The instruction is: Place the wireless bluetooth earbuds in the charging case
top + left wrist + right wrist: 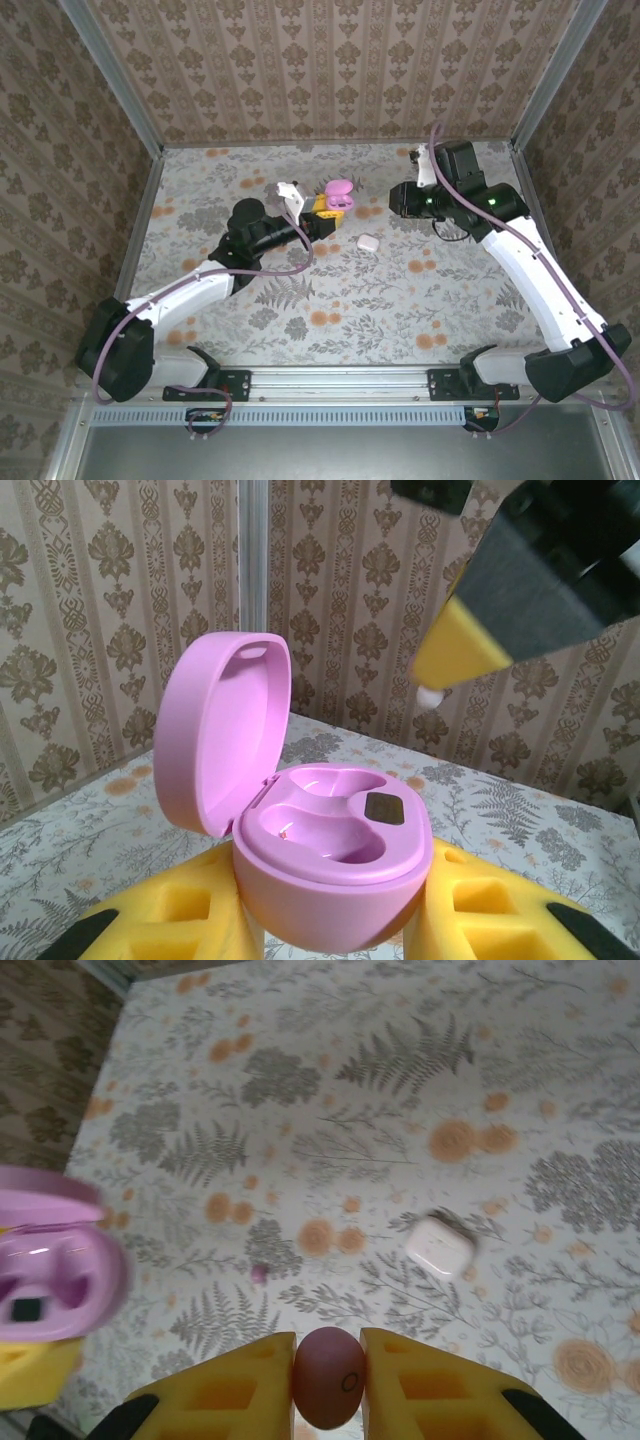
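Charging case [330, 870] pinched in left pincer [330, 920], lid raised, sockets bared for loading. Earbud [326, 1390] clamped by right pincer [328, 1345], held over surface [500, 1060] near case, not yet inserted.

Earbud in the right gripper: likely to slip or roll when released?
Probably slippery: the earbud looks smooth and rounded, pinched only by the right gripper. It likely rolls if it misses the charging case wells.
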